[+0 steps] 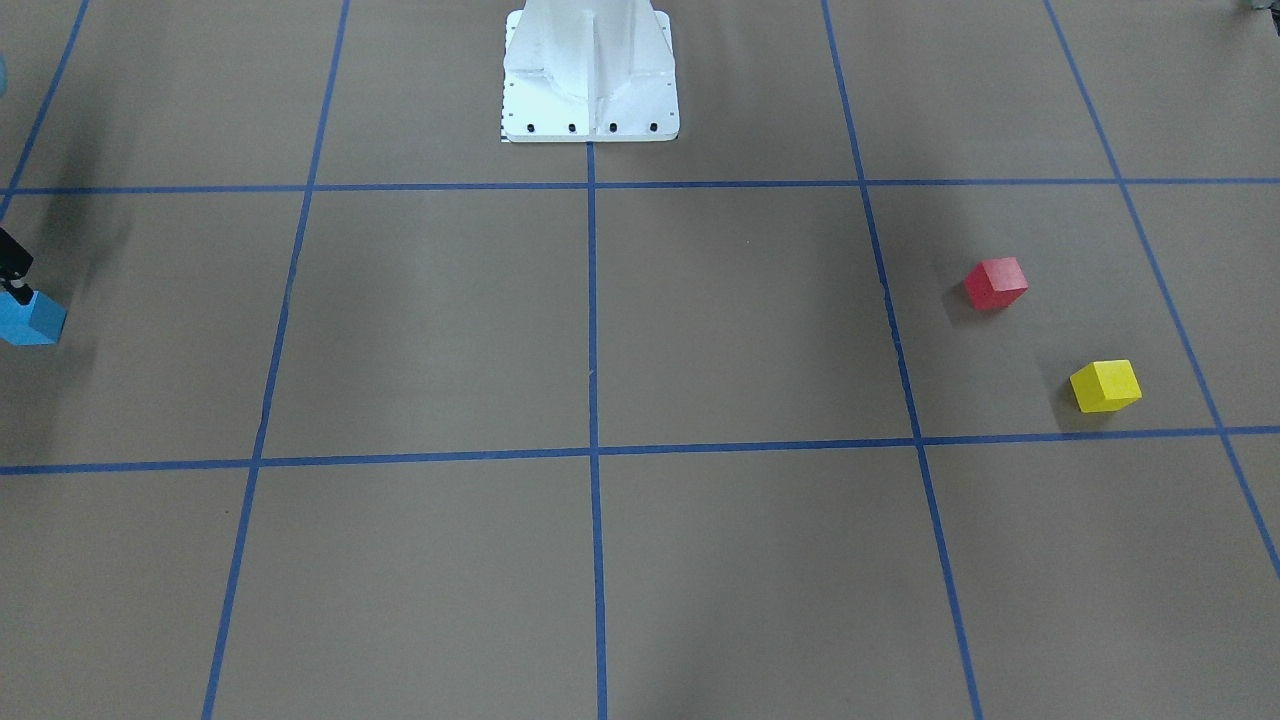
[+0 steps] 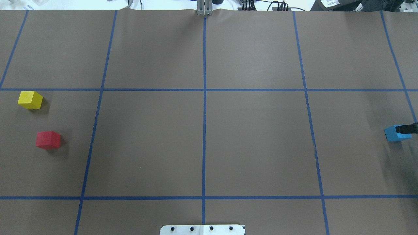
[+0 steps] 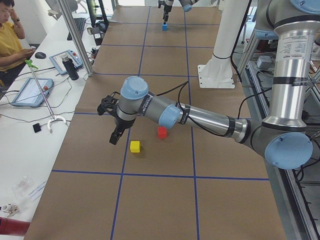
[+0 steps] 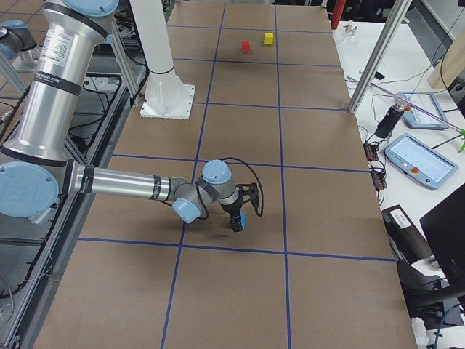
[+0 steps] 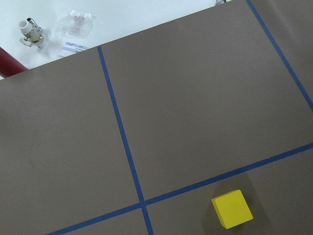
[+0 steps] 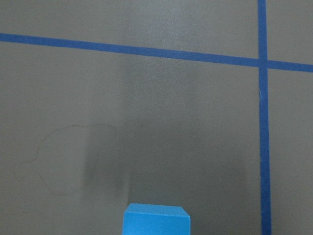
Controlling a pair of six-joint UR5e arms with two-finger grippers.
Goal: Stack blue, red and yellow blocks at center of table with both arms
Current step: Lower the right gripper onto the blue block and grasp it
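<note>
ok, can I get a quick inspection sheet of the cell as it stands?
surface: brown paper table cover with a blue tape grid; centre is bare.
job's things: blue cube block at the robot's right edge, under the right gripper; red cube block and yellow cube block on the paper at the robot's left, apart.
clutter: nothing seen.
grippers: right gripper open just above the blue cube block, whether the block is lifted or on the paper cannot be judged; left gripper hovers near the yellow cube block, open or shut cannot be judged.
cables: black cable loops over the right wrist.
surroundings: white robot pedestal; seated person in yellow shirt.
</note>
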